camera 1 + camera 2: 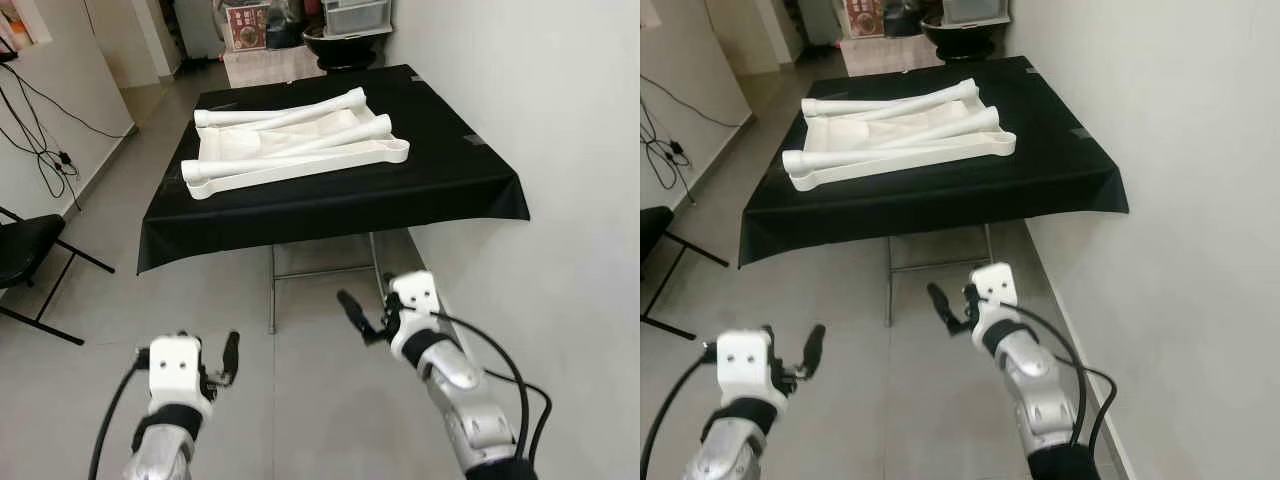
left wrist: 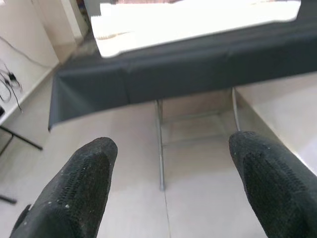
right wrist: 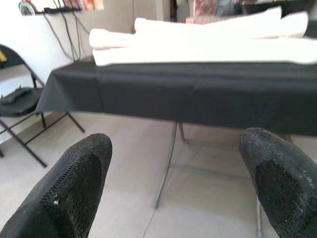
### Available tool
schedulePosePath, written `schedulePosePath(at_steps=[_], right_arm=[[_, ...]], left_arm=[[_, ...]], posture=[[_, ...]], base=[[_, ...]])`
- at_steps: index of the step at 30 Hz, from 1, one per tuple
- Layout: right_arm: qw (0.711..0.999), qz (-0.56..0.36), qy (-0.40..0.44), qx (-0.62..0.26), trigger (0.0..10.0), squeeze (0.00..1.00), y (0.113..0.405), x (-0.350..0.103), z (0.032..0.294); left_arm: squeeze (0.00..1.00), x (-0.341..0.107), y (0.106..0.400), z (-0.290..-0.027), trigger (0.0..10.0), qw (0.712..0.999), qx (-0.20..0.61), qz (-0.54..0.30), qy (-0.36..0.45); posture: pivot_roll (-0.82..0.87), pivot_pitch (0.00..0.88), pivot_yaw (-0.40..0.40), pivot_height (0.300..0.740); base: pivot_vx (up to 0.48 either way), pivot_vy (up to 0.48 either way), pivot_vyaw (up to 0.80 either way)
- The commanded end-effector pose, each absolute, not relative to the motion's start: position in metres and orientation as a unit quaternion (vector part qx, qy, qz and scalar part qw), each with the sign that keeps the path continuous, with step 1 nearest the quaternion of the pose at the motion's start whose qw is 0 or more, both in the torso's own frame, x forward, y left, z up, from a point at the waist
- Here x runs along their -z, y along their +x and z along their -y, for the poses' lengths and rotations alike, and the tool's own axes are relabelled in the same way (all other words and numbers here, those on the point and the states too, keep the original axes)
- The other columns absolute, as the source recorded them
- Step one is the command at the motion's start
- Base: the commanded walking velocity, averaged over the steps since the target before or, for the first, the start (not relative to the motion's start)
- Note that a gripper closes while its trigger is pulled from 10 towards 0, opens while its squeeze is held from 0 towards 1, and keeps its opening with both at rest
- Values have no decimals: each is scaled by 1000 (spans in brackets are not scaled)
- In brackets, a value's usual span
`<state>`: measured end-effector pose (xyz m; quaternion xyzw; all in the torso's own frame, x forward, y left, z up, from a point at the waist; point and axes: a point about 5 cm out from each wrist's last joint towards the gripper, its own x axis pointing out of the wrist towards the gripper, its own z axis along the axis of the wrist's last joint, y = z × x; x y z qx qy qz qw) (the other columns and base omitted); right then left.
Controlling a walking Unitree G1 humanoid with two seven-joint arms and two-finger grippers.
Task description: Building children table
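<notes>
White tabletop with loose legs lengthwise left-to-right on black-draped table; both grippers' jaws open.

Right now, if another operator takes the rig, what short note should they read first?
Left gripper: open, holding nothing, raised over the floor short of the table.
Right gripper: open, holding nothing, also short of the table.
White tabletop lies on the black-covered table, with loose white legs lying across it.
Done: no leg stands fitted, nothing grasped.
Left: step closer, pick up a leg, fit the legs to the tabletop.
</notes>
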<state>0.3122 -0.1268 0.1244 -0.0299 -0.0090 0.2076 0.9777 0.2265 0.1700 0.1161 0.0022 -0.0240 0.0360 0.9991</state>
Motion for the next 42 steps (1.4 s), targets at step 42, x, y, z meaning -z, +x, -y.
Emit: schedulePosePath(at_steps=[42], right_arm=[[952,-19,-54,-301,10000,0,297,-122,104]], left_arm=[[0,-121,223,-166,10000,1000,0,-8,-4]], posture=[[-158,34,84,740]], base=[[126,0,252]])
